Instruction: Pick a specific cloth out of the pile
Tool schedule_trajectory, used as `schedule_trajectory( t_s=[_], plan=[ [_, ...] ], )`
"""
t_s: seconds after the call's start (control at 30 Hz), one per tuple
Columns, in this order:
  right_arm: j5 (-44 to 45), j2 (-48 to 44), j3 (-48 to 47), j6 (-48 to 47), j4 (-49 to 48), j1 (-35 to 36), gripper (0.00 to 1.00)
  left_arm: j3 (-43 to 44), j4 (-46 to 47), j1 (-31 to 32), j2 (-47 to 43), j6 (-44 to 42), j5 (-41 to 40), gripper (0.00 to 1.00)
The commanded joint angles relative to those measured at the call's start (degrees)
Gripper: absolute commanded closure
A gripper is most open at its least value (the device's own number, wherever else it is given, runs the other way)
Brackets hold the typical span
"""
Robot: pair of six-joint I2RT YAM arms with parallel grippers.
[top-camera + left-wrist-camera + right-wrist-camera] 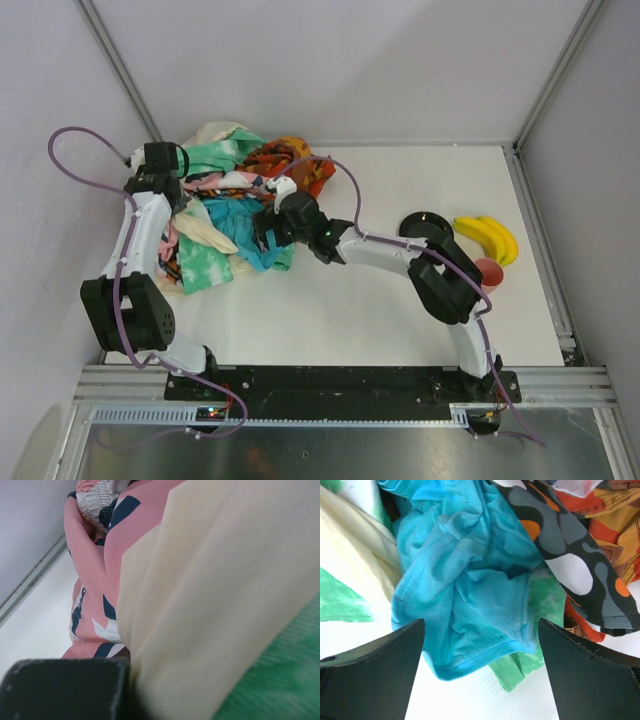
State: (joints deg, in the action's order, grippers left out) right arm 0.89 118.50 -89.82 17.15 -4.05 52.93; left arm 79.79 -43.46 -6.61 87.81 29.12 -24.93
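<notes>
The right gripper (pixel 481 627) hangs at the near edge of the pile (pixel 235 190), its two fingers (pixel 375 670) wide apart. Between them lies the cloth (pixel 470 590), turquoise and crumpled, with its hem on the white table (pixel 480 700). It is on the near right side of the pile, over a mint-green piece (pixel 515 665). The left gripper (pixel 165 165) is pressed into the far left side of the pile, against pink fabric (pixel 95 555) and cream fabric (pixel 200 605). Whether it is closed, one cannot tell.
</notes>
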Motion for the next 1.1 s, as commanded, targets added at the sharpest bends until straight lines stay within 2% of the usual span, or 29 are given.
schedule_trajectory(
  t_s=[0.0, 0.13, 0.23, 0.4, 0.6, 0.83, 0.97, 1.07],
  plan=[
    [5.68, -4.35, 0.30, -5.57, -3.07, 2.36, 0.01, 0.11, 3.37, -0.94, -2.49, 1.61, -0.74, 0.99],
    [2.76, -4.17, -0.13, -10.25, -5.93, 3.11, 0.01, -0.06, 3.37, -0.95, -2.04, 1.68, -0.25, 0.99],
    [1.17, -0.33, -4.53, -10.47, -3.68, 3.09, 0.00, -0.09, 3.35, -0.95, -1.90, 1.68, 0.54, 0.99],
    [2.75, 6.90, -13.62, -6.93, -1.66, 1.36, 0.01, -0.23, 3.31, -0.93, -2.11, 1.79, 1.82, 0.99],
    [-5.17, 15.13, -24.35, -1.68, -2.44, -1.22, 0.01, -0.31, 3.36, -0.95, -2.06, 1.81, 2.40, 0.99],
    [-4.74, 28.20, -41.03, 1.91, 3.16, -1.93, 0.03, -0.63, 3.37, -0.94, -2.43, 1.83, 3.07, 0.99],
    [-6.08, 30.99, -41.42, 6.49, 1.96, -3.09, 0.09, -0.79, 3.38, -0.95, -2.64, 1.96, 3.10, 0.99],
    [-6.42, 30.21, -39.70, 5.89, 1.69, -2.59, 0.09, -0.62, 3.37, -0.95, -2.43, 1.92, 3.42, 0.99]
  ],
)
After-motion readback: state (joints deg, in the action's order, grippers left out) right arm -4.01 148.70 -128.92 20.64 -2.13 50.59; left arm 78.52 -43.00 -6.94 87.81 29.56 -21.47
